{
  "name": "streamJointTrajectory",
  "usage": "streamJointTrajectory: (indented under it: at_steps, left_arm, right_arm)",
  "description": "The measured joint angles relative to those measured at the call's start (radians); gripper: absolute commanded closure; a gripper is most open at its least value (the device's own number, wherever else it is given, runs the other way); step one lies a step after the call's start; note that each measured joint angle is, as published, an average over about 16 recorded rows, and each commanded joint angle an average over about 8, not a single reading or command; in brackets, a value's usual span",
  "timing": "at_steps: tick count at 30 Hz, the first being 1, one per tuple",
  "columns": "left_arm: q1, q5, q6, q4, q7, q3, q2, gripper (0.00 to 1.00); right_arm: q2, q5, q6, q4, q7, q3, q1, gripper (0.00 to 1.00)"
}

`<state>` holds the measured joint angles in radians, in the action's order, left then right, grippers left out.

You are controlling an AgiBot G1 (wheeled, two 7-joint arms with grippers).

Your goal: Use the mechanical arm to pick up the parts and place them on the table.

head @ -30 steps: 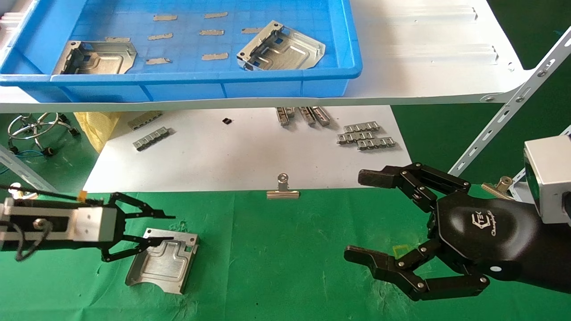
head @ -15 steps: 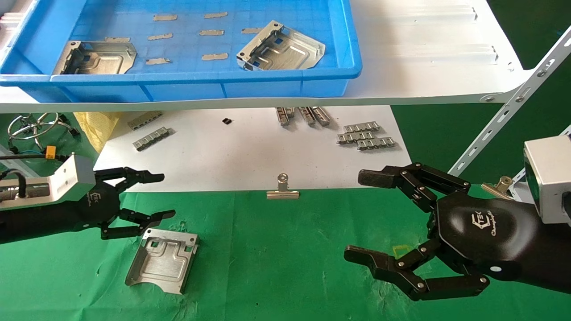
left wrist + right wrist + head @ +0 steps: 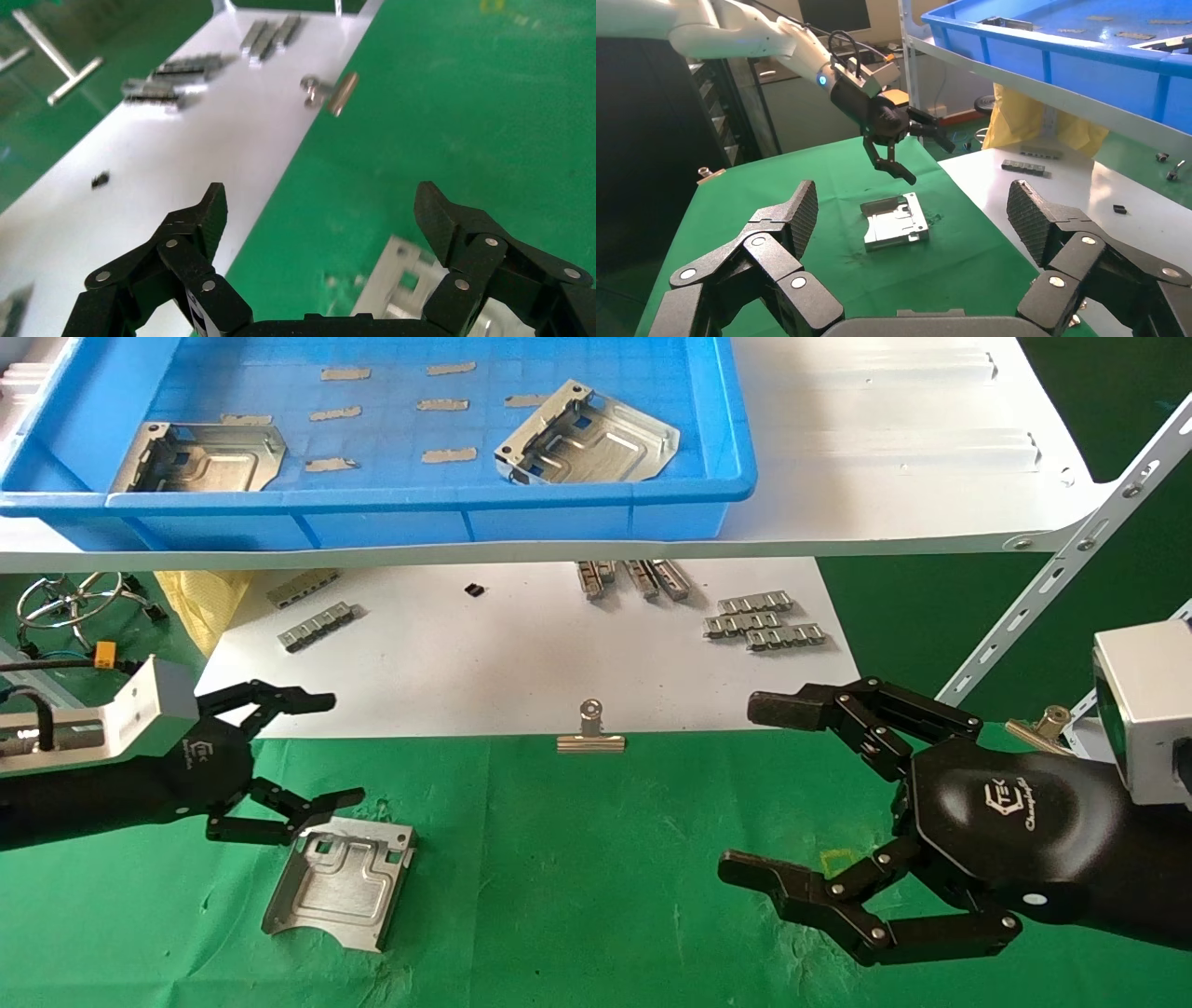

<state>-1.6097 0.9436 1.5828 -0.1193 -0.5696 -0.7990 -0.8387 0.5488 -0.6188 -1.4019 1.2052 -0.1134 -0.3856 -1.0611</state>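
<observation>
One silver part [image 3: 341, 880] [image 3: 894, 222] lies flat on the green table [image 3: 577, 896], free of any grip. My left gripper [image 3: 326, 749] [image 3: 323, 210] hovers just above the part's far edge, open and empty, its lower finger over the part's corner. Two more parts [image 3: 200, 456] [image 3: 585, 435] rest in the blue tray [image 3: 372, 505] on the shelf. At the right, my right gripper [image 3: 750, 789] [image 3: 912, 217] hangs open and empty over the cloth, far from the parts.
A white shelf board [image 3: 885, 477] with a slotted brace [image 3: 1071, 561] overhangs the back. Below it lies a white sheet [image 3: 484, 654] with small grey ridged strips [image 3: 764, 621] and a silver binder clip [image 3: 590, 733] at its front edge. Yellow cloth [image 3: 200, 598] lies at the left.
The left gripper has let go of the part, lifted and rolled its palm upward, and drawn back slightly left. The part stays on the cloth. The right arm has not moved.
</observation>
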Motion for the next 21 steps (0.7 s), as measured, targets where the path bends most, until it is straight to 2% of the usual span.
streamJointTrajectory:
  at_steps: [21]
  left_arm:
    - [0.203, -0.081, -0.033, -0.44, 0.287, 0.197, 0.086, 0.0]
  right_arm:
    - [0.0, 0.0, 0.0, 0.0, 0.0, 0.0, 0.0, 0.0]
